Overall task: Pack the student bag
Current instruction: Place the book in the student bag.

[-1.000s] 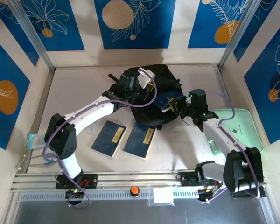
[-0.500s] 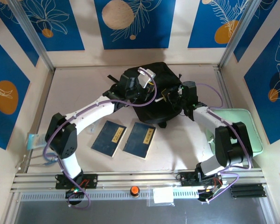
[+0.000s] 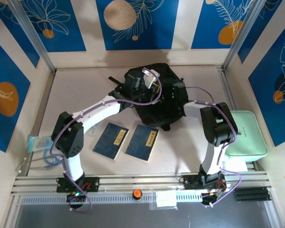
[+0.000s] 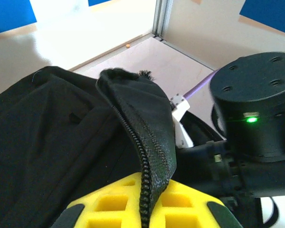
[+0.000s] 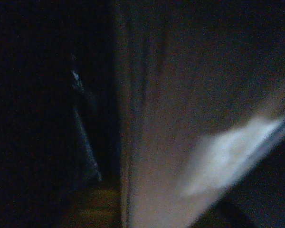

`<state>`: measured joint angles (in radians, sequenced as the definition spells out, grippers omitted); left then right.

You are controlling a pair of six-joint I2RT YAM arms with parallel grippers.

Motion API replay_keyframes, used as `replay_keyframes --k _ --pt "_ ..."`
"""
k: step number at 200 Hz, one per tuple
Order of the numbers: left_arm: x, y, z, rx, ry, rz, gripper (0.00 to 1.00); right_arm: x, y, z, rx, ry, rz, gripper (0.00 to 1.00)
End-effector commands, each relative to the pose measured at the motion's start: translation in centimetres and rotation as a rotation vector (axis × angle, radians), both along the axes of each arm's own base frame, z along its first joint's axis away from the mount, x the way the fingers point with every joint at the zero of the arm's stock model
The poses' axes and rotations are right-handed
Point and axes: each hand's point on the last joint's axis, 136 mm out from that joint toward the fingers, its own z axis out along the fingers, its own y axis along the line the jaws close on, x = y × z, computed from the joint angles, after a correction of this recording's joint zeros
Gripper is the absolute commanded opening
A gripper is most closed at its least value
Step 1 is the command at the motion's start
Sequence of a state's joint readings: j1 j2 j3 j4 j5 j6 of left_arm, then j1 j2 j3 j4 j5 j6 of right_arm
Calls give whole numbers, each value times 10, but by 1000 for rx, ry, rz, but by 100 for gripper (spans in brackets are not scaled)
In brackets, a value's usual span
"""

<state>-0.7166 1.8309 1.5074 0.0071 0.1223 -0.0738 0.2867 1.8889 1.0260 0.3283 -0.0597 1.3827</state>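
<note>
Blue leaf-printed panels wall in a pale counter (image 3: pixel 80 90). At its far middle lies the student bag (image 3: pixel 156 107), black and slumped. The left claw (image 4: pixel 145 211) is closed on the bag's zipper edge (image 4: pixel 145 156), and a fold of black fabric rises between its yellow fingers (image 4: pixel 109 204). The right claw (image 3: pixel 175 94) reaches into the bag from the right; its wrist view is dark and blurred, and its jaws are slightly open. Nearer the arms' bases, two blue books (image 3: pixel 110 140) lie side by side, and a mint-green case (image 3: pixel 247 135) sits at the right edge.
</note>
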Motion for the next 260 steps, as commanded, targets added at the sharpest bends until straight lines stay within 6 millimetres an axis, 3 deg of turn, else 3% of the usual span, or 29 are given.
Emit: replay_keyframes --k 1,28,54,83,118,142,164,199,232,243,260 --pt "-1 -7 28 -45 -23 -13 0 4 2 -5 26 46 8 27" --pt "2 -4 20 -25 -12 5 0 -9 -1 -11 9 91 18 46" --pt "0 -6 16 -18 -1 -7 0 -25 -10 -11 -48 102 32 51" --pt "0 -7 13 -13 4 -12 0 -33 -16 -20 -55 134 29 40" --pt "-1 -10 8 -13 25 -26 0 -20 -9 -24 -62 129 47 25" --pt "-1 -11 2 0 52 -29 0 -8 -5 -17 -71 94 64 23" --pt "0 -11 -4 16 68 -23 0 -12 -8 -5 -85 65 74 24" --pt "-1 -10 -14 36 95 -23 0 -50 -20 15 -110 41 92 34" --pt "-5 -8 -29 58 152 -25 0 -94 -52 37 -246 10 24 43" --pt "-8 -6 -34 63 181 -25 7 -107 -67 44 -305 10 -11 48" --pt "-16 -3 -39 71 234 -44 35 -123 -91 62 -389 -12 -64 55"
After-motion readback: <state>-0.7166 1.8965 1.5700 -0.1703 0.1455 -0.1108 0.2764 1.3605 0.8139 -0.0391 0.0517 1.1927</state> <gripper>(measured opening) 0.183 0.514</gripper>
